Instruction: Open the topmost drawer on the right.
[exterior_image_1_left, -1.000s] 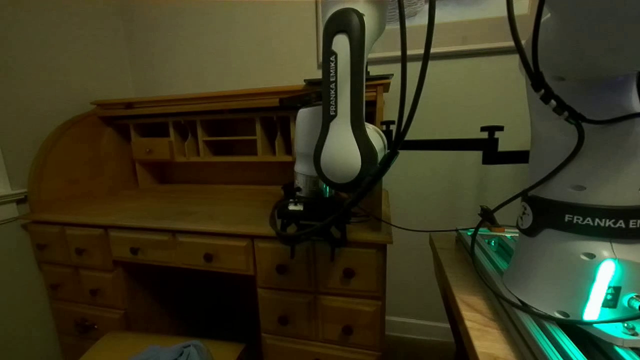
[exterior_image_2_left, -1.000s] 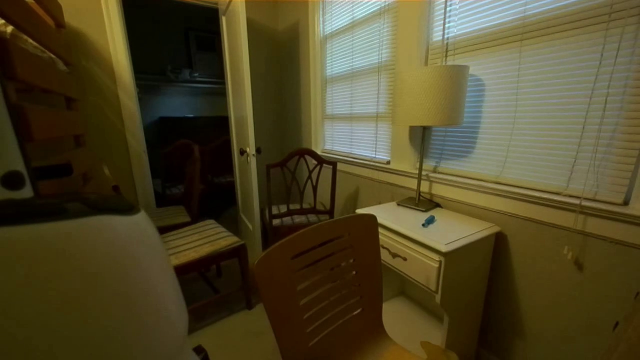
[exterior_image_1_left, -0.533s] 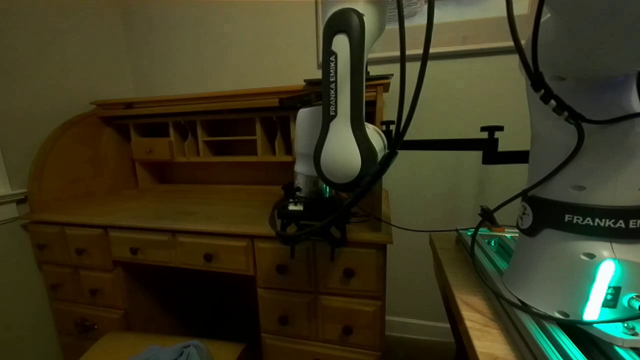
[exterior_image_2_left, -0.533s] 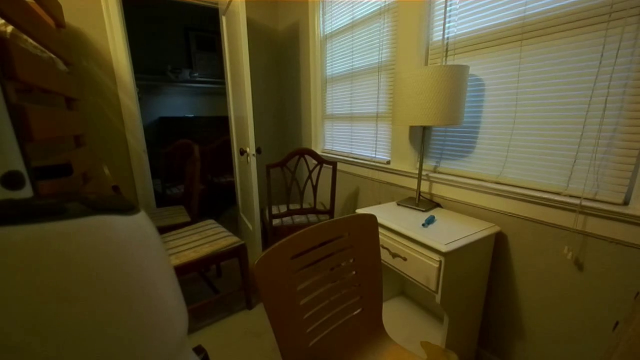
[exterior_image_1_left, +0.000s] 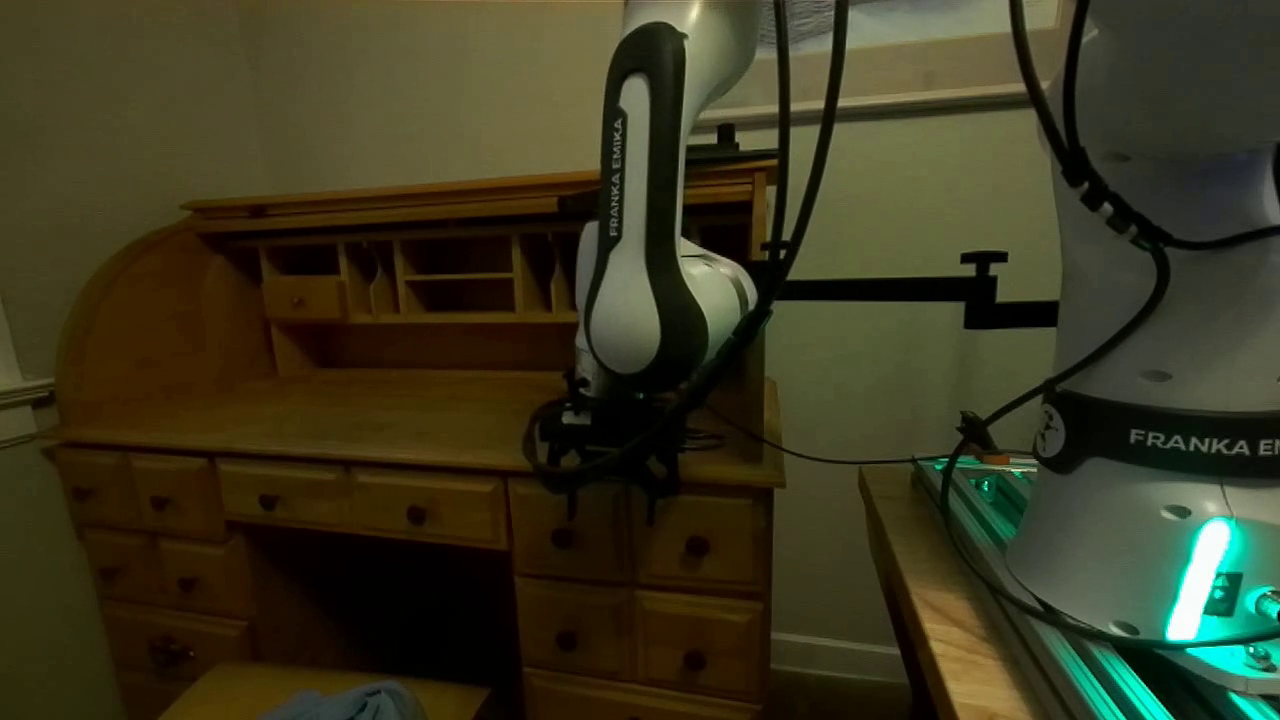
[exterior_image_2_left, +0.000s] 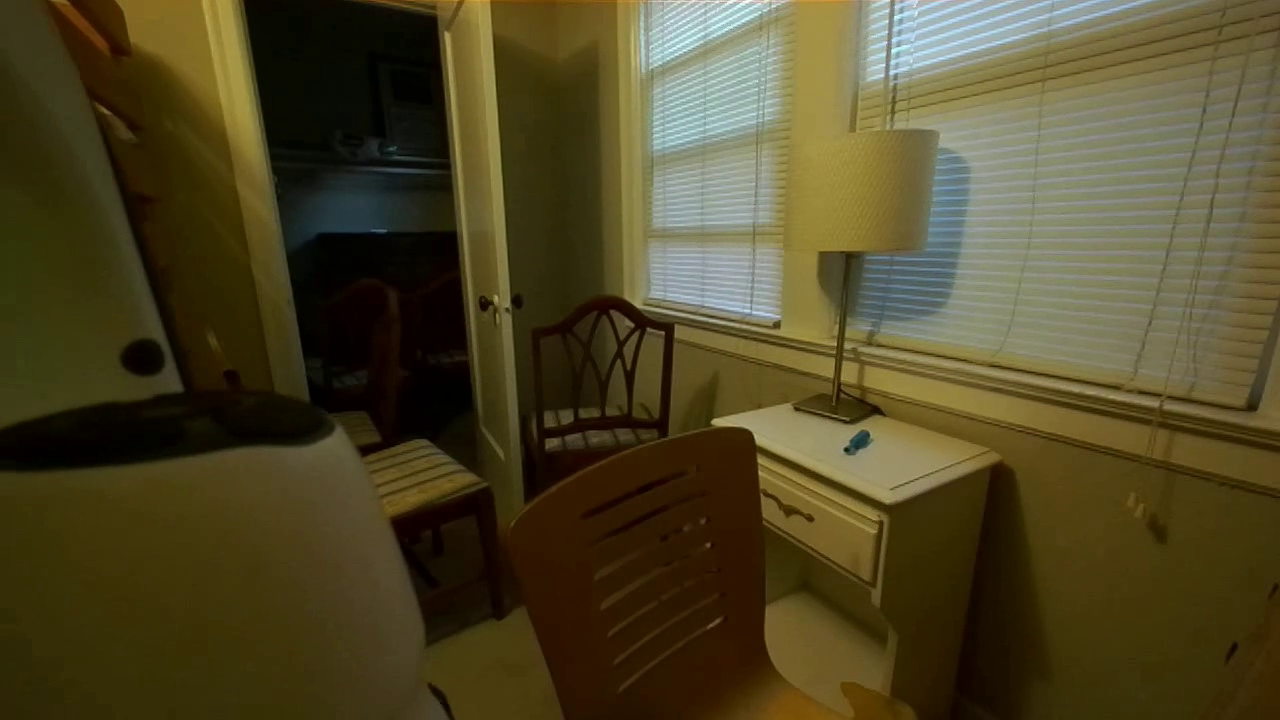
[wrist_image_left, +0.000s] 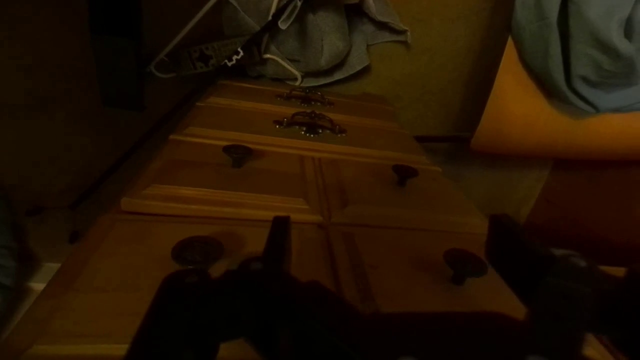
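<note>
Gripper (wrist_image_left: 389, 225) low in wrist view, fingers (wrist_image_left: 279, 237) spread apart. Knob (wrist_image_left: 465, 262) at lower right appears off-centre between; misaligned descent could bump it, leaving topmost drawer (exterior_image_1_left: 634, 552) unopened.

The arm (exterior_image_1_left: 635, 270) points downward, its jaws spread wide.

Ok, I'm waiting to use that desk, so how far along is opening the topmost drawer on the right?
Done: the gripper hangs open near the topmost drawer. In hand, it seems: lining up, since in the wrist view one knob shows between its jaws, apparently ungripped. Left: taking hold and pulling, as the drawer looks shut in an exterior view.
</note>
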